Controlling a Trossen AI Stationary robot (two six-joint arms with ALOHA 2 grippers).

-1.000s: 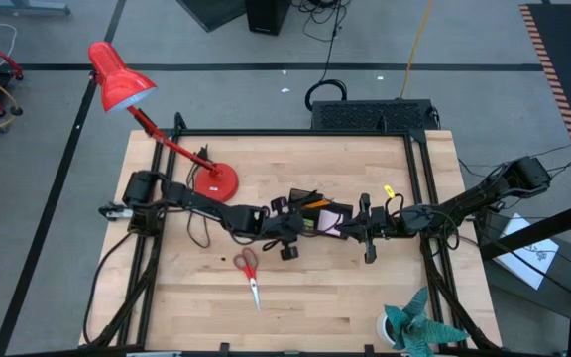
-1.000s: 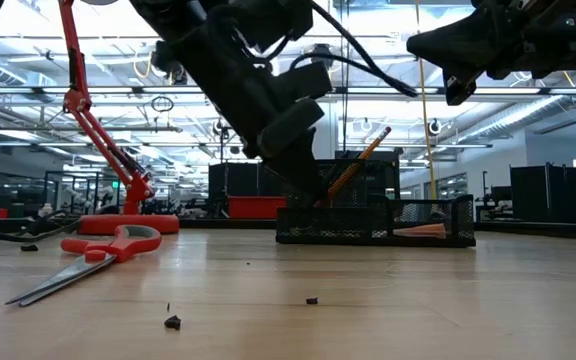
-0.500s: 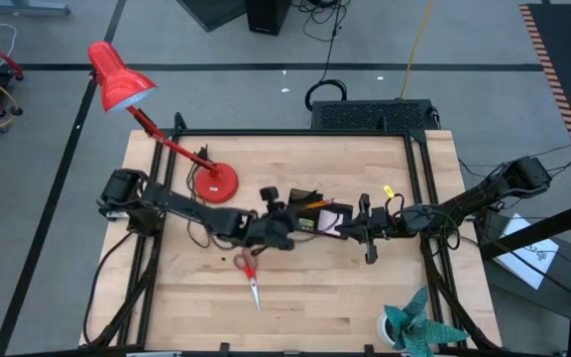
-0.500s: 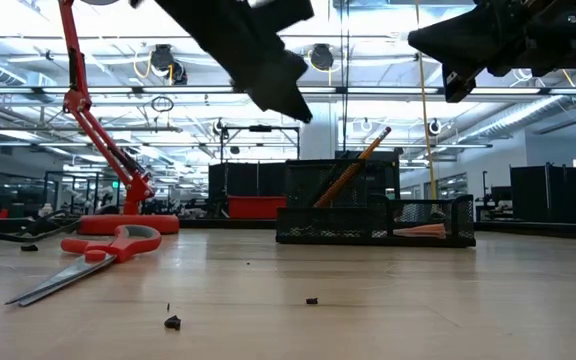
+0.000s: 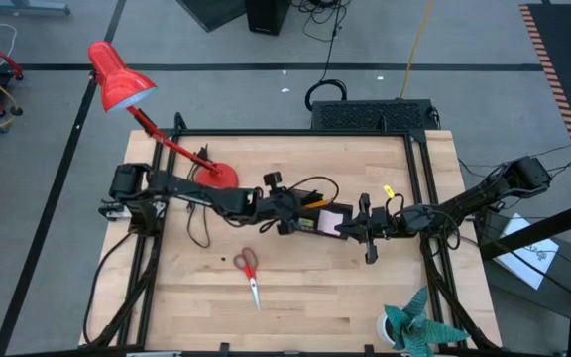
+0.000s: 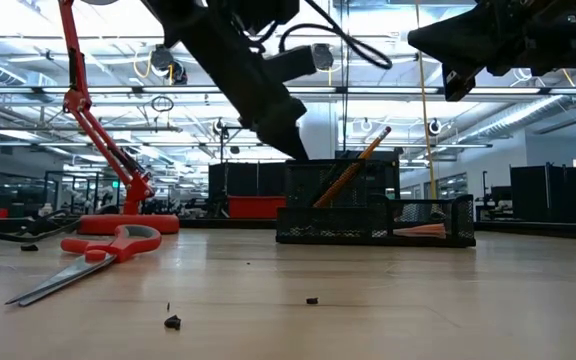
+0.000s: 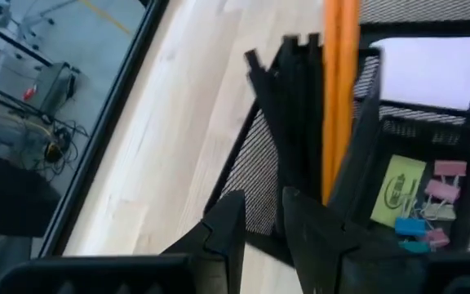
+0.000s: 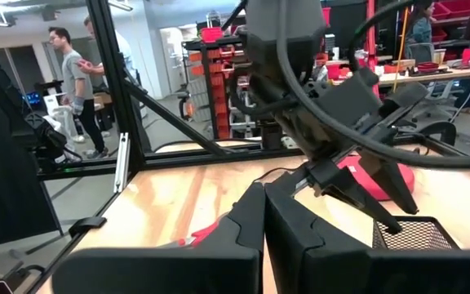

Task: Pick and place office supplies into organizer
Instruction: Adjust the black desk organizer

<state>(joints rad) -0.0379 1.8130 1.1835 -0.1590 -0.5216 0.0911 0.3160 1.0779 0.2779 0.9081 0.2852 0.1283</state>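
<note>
The black mesh organizer (image 5: 317, 214) stands mid-table. Its tall cup (image 6: 340, 188) holds an orange pencil (image 7: 339, 82) that leans on the rim, and dark pens (image 7: 290, 90). A pale note pad (image 7: 431, 69) and small clips (image 7: 429, 214) lie in its low trays. My left gripper (image 7: 261, 214) hangs slanted just above the cup's left corner (image 6: 290, 165), open by a narrow gap, nothing between its fingers. Over the organizer's right end, my right gripper (image 8: 263, 208) hovers shut and empty. Red-handled scissors (image 5: 249, 273) lie flat nearer the front edge. A tiny yellow piece (image 5: 388, 190) lies behind the right arm.
A red desk lamp (image 5: 117, 84) has its base (image 5: 216, 180) at the table's far left, beside the left arm. A teal leafy object (image 5: 419, 327) stands at the near right corner. A black box with cables (image 5: 370, 114) sits beyond the far edge. Dark crumbs (image 6: 172, 322) dot the wood.
My left gripper has risen from low beside the organizer's tall cup, then swung toward the far edge with a roll of the wrist. It now hangs above the cup. Scissors, organizer and right arm have kept still.
</note>
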